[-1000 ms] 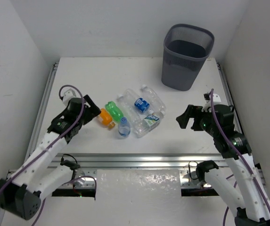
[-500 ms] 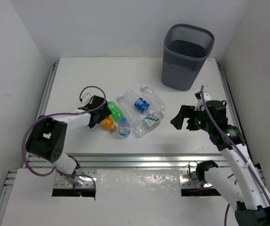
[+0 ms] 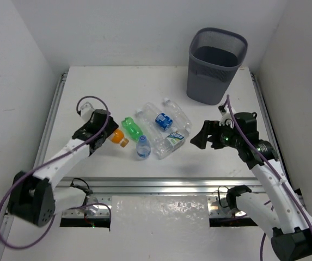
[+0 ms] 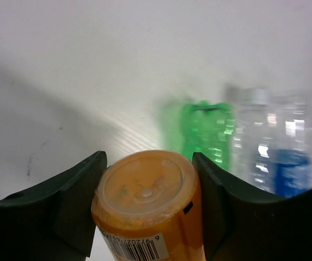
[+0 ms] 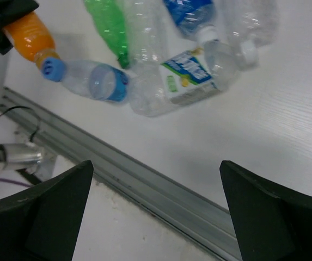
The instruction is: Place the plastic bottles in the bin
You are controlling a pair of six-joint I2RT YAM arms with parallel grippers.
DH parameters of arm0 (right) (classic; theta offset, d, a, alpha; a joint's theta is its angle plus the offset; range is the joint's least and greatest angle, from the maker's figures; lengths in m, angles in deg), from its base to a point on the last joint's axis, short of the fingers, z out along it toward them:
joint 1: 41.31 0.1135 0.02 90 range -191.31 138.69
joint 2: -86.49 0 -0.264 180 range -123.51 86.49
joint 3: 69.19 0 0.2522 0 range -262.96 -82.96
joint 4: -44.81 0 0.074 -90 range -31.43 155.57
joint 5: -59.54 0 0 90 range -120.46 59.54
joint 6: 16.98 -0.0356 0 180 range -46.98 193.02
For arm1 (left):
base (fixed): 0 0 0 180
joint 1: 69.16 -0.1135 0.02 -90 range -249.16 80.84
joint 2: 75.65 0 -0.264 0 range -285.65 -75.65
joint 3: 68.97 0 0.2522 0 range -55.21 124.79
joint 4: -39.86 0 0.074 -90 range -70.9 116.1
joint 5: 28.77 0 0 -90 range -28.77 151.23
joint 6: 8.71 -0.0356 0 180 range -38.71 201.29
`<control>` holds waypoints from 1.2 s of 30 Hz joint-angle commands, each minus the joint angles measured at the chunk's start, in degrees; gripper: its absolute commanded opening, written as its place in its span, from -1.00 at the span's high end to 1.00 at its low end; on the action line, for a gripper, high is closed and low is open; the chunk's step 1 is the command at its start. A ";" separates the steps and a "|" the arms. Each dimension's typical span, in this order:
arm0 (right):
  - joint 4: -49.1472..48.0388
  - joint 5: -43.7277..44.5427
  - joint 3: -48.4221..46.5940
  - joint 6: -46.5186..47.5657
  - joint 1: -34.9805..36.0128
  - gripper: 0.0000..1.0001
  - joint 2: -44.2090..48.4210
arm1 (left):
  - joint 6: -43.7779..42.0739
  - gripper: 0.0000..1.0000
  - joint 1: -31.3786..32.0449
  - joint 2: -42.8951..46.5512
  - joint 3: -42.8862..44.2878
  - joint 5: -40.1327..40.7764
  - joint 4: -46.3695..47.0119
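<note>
Above the white table [image 3: 90,87], the left gripper [image 3: 105,133] clamps the small orange plastic bottle [image 4: 147,206]. The right gripper [image 3: 200,137] hangs spread wide, grasping nothing

The top camera hangs above and behind the arms [image 3: 63,160], looking down on the whole worktop [image 3: 90,87], with its near edge at the bottom. The left wrist camera sits low, facing right, tight against the orange bottle [image 4: 150,206]. The right wrist camera looks down and leftward from higher, sharing the bottles [image 5: 194,76] with both.
</note>
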 commanded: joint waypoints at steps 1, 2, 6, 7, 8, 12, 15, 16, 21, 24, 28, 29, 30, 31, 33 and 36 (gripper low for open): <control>-8.72 -12.69 -2.88 0.37 0.67 -0.98 -1.66 | -4.74 1.00 0.63 11.36 2.87 -3.44 -1.55; -10.58 -17.02 -3.32 0.11 0.85 -0.98 -2.36 | -7.19 1.00 0.98 13.22 2.97 -6.44 0.54; -20.42 -30.95 -9.80 -4.62 5.84 -0.98 -9.11 | -14.07 1.00 2.12 21.66 0.70 -26.90 12.13; -23.14 -30.69 -11.05 -4.98 7.34 -0.98 -10.44 | -13.90 1.00 2.21 23.33 0.34 -34.69 14.77; -24.03 -29.99 -12.54 -5.16 8.57 -0.98 -11.93 | -13.29 1.00 2.39 23.70 -0.01 -37.55 20.89; -28.25 -26.04 -20.09 -7.27 15.51 -0.98 -20.02 | -8.90 1.00 4.58 21.16 1.47 -48.37 31.39; -29.84 -22.08 -22.83 -8.67 17.98 -0.98 -24.77 | -7.22 1.00 8.26 17.29 3.92 -48.31 38.08; -31.32 -21.64 -23.10 -9.20 18.43 -0.98 -26.08 | -7.30 1.00 9.24 15.02 4.98 -47.87 38.96; -36.17 -21.81 -23.54 -12.72 19.22 -0.96 -27.85 | -6.08 1.00 12.76 10.00 8.24 -46.37 45.20; -35.56 -18.83 -22.84 -11.58 19.22 -0.93 -27.33 | -5.11 1.00 13.38 9.02 9.38 -45.67 48.62; -38.27 -20.66 -20.73 -13.59 19.40 -0.69 -26.97 | -4.75 1.00 14.26 7.36 11.49 -44.17 50.04; -39.07 -21.10 -20.38 -14.12 19.40 -0.60 -26.98 | -4.58 1.00 14.60 7.00 11.76 -44.17 50.47; -40.64 -21.80 -20.20 -14.56 19.40 -0.50 -27.15 | -4.32 1.00 14.61 6.04 12.20 -44.26 50.65; -41.00 -21.90 -20.20 -14.74 19.40 -0.27 -27.24 | -4.14 1.00 14.78 5.60 12.64 -44.43 51.00; -41.80 -21.72 -20.64 -14.74 19.40 0.31 -27.50 | -4.14 0.70 15.05 4.89 12.99 -44.44 51.27; -40.23 -20.67 -22.04 -13.78 19.31 0.98 -27.24 | -5.62 -0.49 15.14 4.89 14.57 -41.64 47.61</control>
